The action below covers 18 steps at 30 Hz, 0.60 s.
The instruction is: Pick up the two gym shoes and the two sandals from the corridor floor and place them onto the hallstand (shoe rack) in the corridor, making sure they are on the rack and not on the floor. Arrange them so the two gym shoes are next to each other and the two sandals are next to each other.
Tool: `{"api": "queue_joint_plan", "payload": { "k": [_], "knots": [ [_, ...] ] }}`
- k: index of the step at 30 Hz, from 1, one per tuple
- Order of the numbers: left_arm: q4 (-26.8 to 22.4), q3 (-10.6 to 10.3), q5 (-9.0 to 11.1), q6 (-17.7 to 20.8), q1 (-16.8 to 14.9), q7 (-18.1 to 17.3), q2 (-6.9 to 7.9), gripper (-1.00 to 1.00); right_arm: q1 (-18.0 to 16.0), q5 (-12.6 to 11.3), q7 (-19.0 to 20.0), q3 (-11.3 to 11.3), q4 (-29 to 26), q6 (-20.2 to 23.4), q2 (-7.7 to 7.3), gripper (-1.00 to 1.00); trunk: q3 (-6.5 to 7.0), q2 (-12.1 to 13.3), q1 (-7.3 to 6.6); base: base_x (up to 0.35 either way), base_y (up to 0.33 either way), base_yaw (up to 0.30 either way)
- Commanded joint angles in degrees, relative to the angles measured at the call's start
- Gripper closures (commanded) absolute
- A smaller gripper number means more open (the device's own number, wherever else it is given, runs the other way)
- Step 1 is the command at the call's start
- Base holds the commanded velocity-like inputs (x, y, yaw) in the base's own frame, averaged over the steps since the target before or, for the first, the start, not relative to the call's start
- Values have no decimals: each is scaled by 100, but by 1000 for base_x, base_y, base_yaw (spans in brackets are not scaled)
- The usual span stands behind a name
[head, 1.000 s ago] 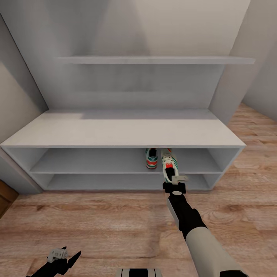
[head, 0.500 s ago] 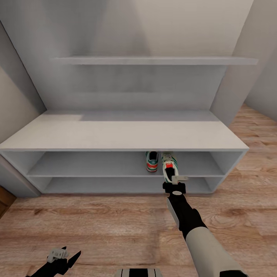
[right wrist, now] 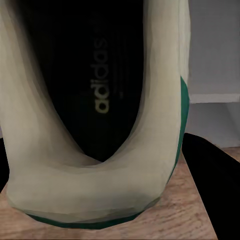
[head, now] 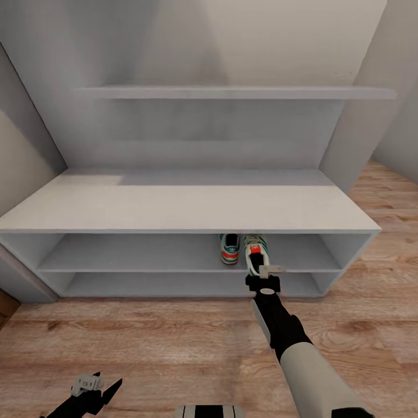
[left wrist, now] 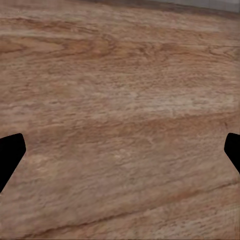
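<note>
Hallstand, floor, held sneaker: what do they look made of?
Hallstand: matte white-grey painted board, probably laminate; flat, no grain.
Corridor floor: light brown wood planks, visible grain, low sheen.
Gym shoe in the right gripper: smooth off-white upper, likely leather or synthetic; green trim, dark printed insole.

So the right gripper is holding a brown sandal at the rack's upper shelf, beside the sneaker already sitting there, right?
Not quite. The right gripper holds a white gym shoe with green trim, not a brown sandal; the right wrist view shows its dark inside and green heel edge close up. The rest stands: in the head view it is at the upper shelf of the hallstand, beside the other gym shoe already there.
</note>
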Motion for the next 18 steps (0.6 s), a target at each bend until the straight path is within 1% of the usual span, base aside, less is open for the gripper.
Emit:
{"api": "queue_joint_plan", "payload": {
  "k": [1, 6, 8, 18],
  "knots": [
    [6, 43, -4, 3, -4, -47, -2, -100, -2, 62, -9, -7, -9, 52, 4, 100, -5, -2, 2, 296, 0, 0],
    [6, 43, -8, 3, -4, -47, -4, -100, -2, 63, -9, -7, -5, 54, 4, 100, -5, -2, 2, 307, 0, 0],
    [6, 43, -9, 3, -4, -47, -4, -100, -2, 63, -9, -7, -2, 54, 4, 100, -5, -2, 2, 153, 0, 0],
    [6, 43, -9, 3, -4, -47, -4, -100, -2, 63, -11, -1, -12, 54, 4, 100, -5, -2, 2, 25, 0, 0]
  ]
}}
